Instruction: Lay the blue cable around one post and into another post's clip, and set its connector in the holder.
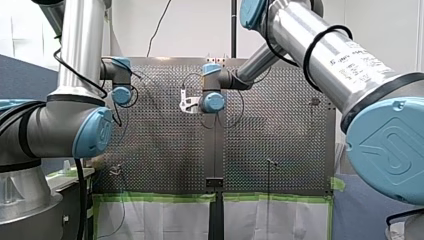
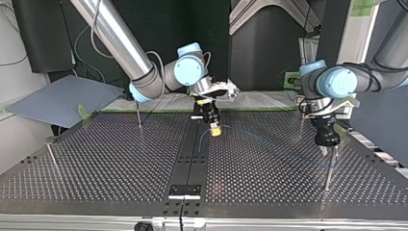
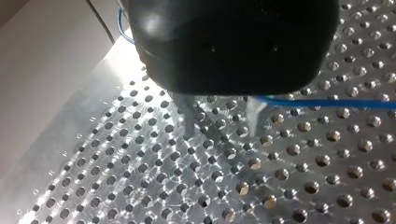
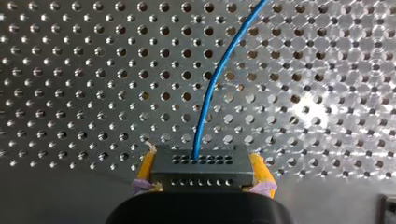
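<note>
- Right gripper (image 2: 215,129), centre of the top view: yellow pads closed on the black connector (image 4: 201,163), held above the table (image 2: 120,159).
- Cable (image 4: 212,88) left the connector and arced towards the right of the top view, reaching the left gripper (image 3: 220,130).
- Left gripper: metal fingers (image 3: 188,116) stood apart, clamping nothing; the cable passed just beside one finger.
- Post (image 2: 329,171) stood near it, lower right of the top view; no wrap or clip seating could be made out.
- Judged: routing not done. The connector was well apart from the black block (image 2: 184,190) at bottom centre, probably the holder.
</note>
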Controlling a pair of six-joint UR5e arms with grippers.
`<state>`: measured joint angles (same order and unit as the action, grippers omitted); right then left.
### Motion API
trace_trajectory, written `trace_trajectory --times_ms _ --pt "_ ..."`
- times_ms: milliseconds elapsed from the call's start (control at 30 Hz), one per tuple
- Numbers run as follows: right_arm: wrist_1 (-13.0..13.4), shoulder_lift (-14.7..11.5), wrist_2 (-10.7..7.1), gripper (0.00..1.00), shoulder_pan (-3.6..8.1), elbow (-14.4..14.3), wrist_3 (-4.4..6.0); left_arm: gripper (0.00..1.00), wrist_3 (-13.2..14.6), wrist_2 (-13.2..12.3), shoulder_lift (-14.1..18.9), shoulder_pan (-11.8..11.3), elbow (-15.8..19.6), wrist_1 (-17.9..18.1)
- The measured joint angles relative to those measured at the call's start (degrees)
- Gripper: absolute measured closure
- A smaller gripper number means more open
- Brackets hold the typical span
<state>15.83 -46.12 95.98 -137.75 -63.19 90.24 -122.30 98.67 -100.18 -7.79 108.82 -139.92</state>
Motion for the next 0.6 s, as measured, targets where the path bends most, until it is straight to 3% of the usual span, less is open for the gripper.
trace_trajectory --times_ms 600 --pt "6.6 0.0 0.98 1.0 3.18 -8.3 0.7 0.02 -1.4 3.0 -0.6 1.3 0.9 0.5"
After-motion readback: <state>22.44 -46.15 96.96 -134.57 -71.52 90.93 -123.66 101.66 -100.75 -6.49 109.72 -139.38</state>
